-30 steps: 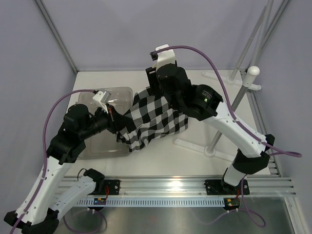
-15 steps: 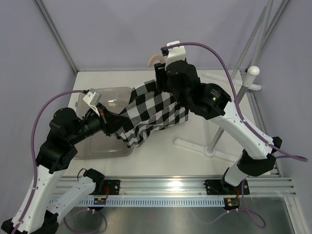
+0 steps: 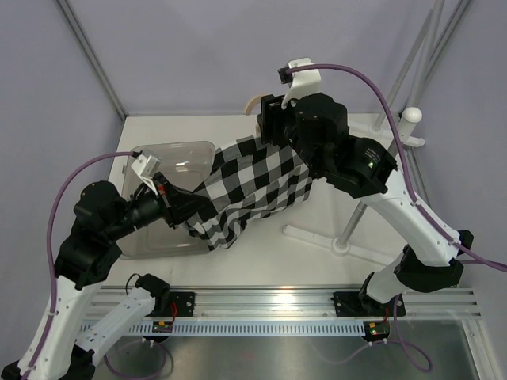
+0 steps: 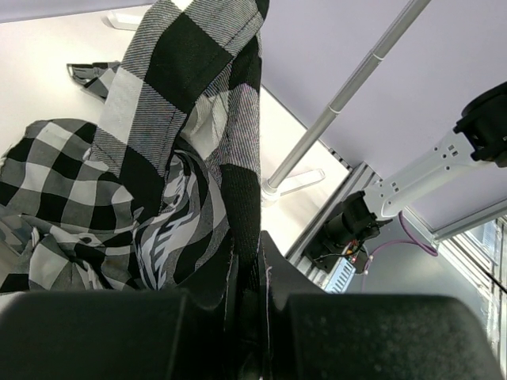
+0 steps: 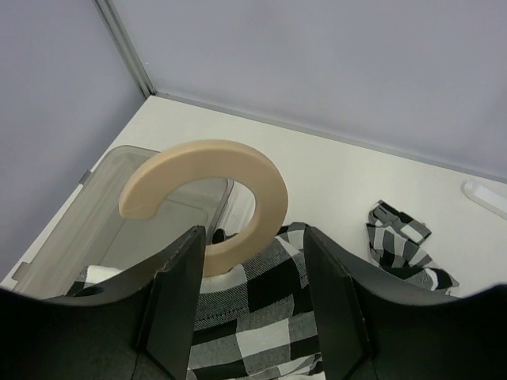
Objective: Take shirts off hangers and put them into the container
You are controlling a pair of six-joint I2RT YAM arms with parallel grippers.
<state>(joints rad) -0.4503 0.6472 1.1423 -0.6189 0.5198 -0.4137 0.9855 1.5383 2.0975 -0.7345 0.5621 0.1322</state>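
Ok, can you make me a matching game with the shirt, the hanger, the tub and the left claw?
Things:
1. shirt
2. hanger
3. tub
4. left gripper

Colour or state:
a. beige
b. shut, pinching cloth
c. black-and-white checks
d. clear greyish plastic

Pairs: 1-c, 2-a, 3-d, 4-b

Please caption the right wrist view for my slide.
Right end effector open near the beige hanger, hook up, above checked shirt and container.

Bright even light, soft shadows.
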